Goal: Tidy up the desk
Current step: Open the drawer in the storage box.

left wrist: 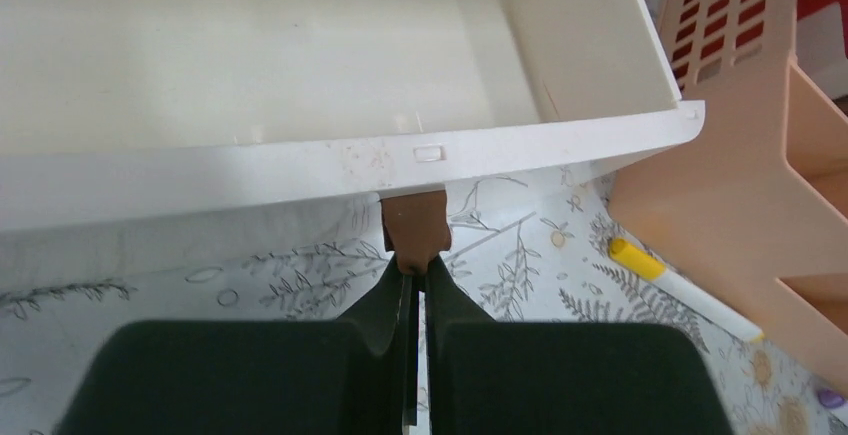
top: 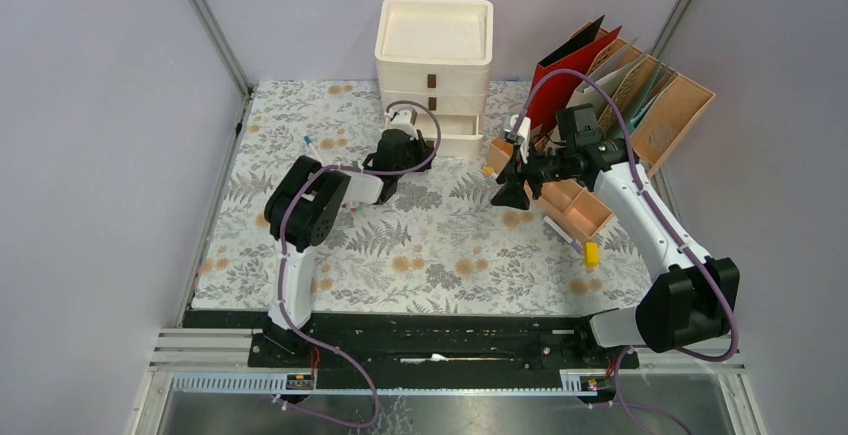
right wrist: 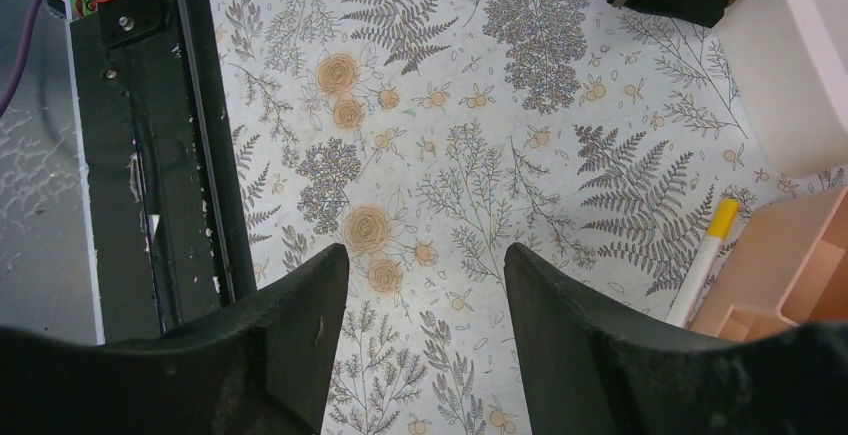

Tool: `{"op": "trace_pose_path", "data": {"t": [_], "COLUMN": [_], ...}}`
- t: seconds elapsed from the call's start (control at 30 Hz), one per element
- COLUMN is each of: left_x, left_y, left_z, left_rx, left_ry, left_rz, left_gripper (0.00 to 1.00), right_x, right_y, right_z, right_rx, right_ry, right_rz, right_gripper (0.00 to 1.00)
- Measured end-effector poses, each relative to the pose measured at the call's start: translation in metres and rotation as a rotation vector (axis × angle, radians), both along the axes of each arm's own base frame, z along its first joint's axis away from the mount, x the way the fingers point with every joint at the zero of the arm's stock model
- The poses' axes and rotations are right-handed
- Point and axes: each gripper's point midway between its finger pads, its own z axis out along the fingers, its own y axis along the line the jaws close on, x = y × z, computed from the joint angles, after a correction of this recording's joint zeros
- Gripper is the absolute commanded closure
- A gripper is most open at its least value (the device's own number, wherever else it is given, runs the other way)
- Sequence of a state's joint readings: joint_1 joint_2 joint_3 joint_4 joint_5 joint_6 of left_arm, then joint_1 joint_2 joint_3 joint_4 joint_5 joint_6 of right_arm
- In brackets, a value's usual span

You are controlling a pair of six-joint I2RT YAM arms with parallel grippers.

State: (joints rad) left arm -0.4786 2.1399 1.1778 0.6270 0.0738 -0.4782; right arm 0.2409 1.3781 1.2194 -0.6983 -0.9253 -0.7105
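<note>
1. The worktop (top: 430, 245), covered in a pale cloth printed with grey-green ferns and orange flowers, fills the middle of the top view. Both arms reach over it from the near edge.
2. The left fingers (left wrist: 411, 290) are pressed together on the brown tab (left wrist: 415, 227) at the front of a white drawer (left wrist: 300, 65). The drawer is pulled out from the bottom of the cream drawer unit (top: 434, 50), which stands at the far edge.
3. The worktop lies directly under those fingers and under the drawer front. Whether the fingers touch the cloth cannot be told.
4. The right fingers (top: 510, 193) are spread apart with nothing between them. In the right wrist view the patterned cloth shows through the gap, with the worktop below the tips and clear of them.
5. A white marker with a yellow cap (right wrist: 708, 255) lies on the worktop just beside the peach organiser (top: 578, 207). In the wrist view it is off to the right of the right fingers.
6. Behind the organiser, at the far right corner, a peach file rack (top: 672, 105) leans back, holding red and tan folders.
</note>
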Motion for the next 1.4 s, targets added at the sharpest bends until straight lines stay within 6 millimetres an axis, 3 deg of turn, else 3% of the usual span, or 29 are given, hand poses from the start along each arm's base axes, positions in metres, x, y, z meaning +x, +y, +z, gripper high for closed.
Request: {"op": "trace_pose_path", "data": {"t": [0.37,0.6,0.87,0.97,1.2,1.4], "left_x": [-0.029,-0.045,-0.058,-0.065,-0.091,-0.118], "left_y": [-0.004,-0.001,-0.003,0.001,0.011,0.025], "left_z": [0.013,0.004,0.008,0.021,0.074,0.088], "left_rx": [0.032,0.061,0.050,0.035,-0.029,-0.027], "left_ry": [-0.006,0.032,0.075,0.072,-0.011,-0.053], "left_rz": [-0.031,-0.034,-0.049,-0.045,-0.068,-0.087], "left_gripper": [1.00,0.98,0.62,0.52,0.30,0.16], "right_x": [0.000,0.003,0.013,0.018,0.026,0.029], "right_y": [-0.001,-0.004,-0.012,-0.018,-0.031,-0.044], "right_z": [0.000,-0.002,-0.016,-0.022,-0.032,-0.038], "right_rx": [-0.001,-0.016,-0.082,-0.120,-0.192,-0.265], "right_ry": [0.000,-0.004,-0.012,-0.020,-0.037,-0.053], "right_rz": [-0.002,-0.016,-0.050,-0.069,-0.113,-0.148], "right_gripper": [0.34,0.34,0.33,0.33,0.32,0.30]}}
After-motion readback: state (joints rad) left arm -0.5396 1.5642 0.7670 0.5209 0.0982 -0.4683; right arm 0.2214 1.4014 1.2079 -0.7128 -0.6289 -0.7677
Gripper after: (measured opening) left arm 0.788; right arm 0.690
